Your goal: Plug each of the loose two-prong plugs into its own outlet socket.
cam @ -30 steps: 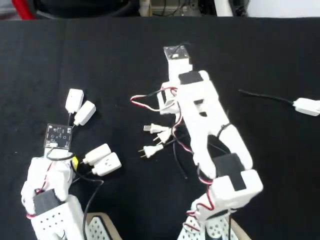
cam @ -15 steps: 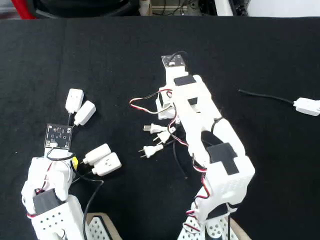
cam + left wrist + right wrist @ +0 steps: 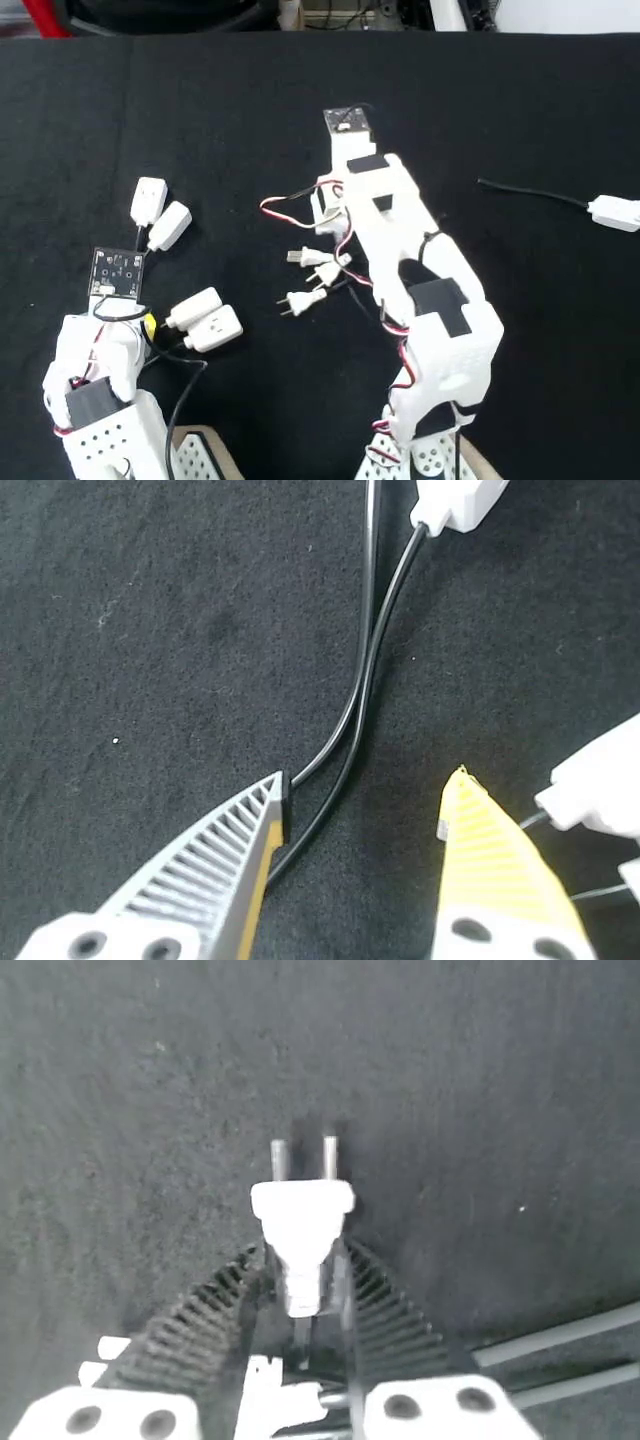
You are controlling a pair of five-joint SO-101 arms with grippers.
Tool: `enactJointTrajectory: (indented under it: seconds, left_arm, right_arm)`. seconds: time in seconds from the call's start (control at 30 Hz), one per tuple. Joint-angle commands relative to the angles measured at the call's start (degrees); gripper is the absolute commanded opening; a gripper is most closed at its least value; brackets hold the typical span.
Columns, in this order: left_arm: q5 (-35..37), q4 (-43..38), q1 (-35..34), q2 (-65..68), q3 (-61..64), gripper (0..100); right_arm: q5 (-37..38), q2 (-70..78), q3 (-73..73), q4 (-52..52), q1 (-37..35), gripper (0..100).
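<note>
only the right arm (image 3: pixel 400 240) moves: its elbow (image 3: pixel 447 325) swings a bit left and toward the far side, and its wrist end (image 3: pixel 347 122) slides slightly nearer, so the arm looks more bunched up now.

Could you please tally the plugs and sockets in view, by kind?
Plugs: 4 (three lying loose; one in the right gripper)
Sockets: 5 (four near the left arm; one far right)
Total: 9
</note>
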Motion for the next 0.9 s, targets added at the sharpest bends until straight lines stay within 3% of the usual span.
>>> enactJointTrajectory:
  seconds: [0.0,0.17,0.53,0.73,0.87]
  left_arm:
    - [-0.26,0.09,0.75,-0.62,1.1,25]
    - [-0.26,0.09,0.75,-0.62,1.1,25]
    - [-0.26,0.09,0.75,-0.62,1.1,25]
    - [-0.26,0.0,0.75,-0.62,1.1,25]
    - [-0.26,0.0,0.75,-0.62,1.1,25]
  right_arm:
    - [0.97,-0.04,-0.22,-2.2,1.05,5.1]
    - [1.05,-0.04,-0.22,-3.16,2.64,5.3]
    - [1.05,5.41,-3.3,-3.43,-2.81,5.4]
    - [5.01,12.53,-12.0,2.9,-4.4,15.6]
    - [5.19,14.99,-15.34,5.01,-4.84,15.5]
